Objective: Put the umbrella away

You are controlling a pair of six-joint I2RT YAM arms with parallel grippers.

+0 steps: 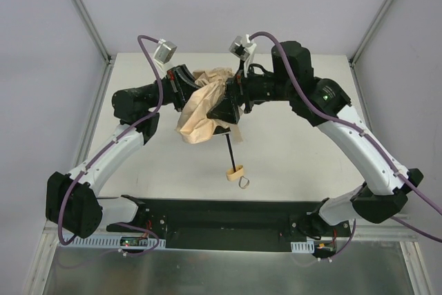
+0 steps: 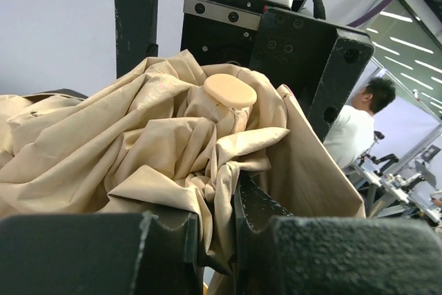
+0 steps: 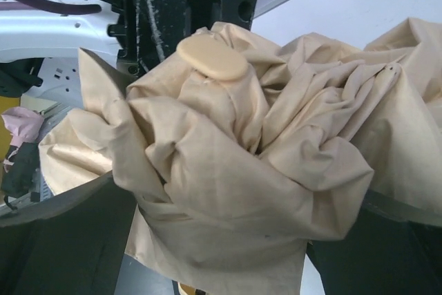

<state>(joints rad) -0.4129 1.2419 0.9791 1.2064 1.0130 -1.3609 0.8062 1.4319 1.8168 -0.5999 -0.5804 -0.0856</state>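
Your umbrella [image 1: 199,114] hangs crumpled over the counter [image 1: 297,146], its beige canopy bunched and its dark shaft [image 1: 229,148] slanting down to a pale handle [image 1: 235,172]. Your left end effector [image 1: 188,91] clamps its fabric; your right end effector [image 1: 225,100] is open.

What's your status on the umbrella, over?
Left gripper shut on beige fabric compact umbrella, right gripper open, canopy bunched. Thin dark metal shaft slants to pale handle near white table. Nothing blocking.

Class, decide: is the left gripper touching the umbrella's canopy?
Touching. The left wrist view shows the umbrella with its beige fabric pinched in the narrow gap of the left gripper, pressed against both dark fingers.
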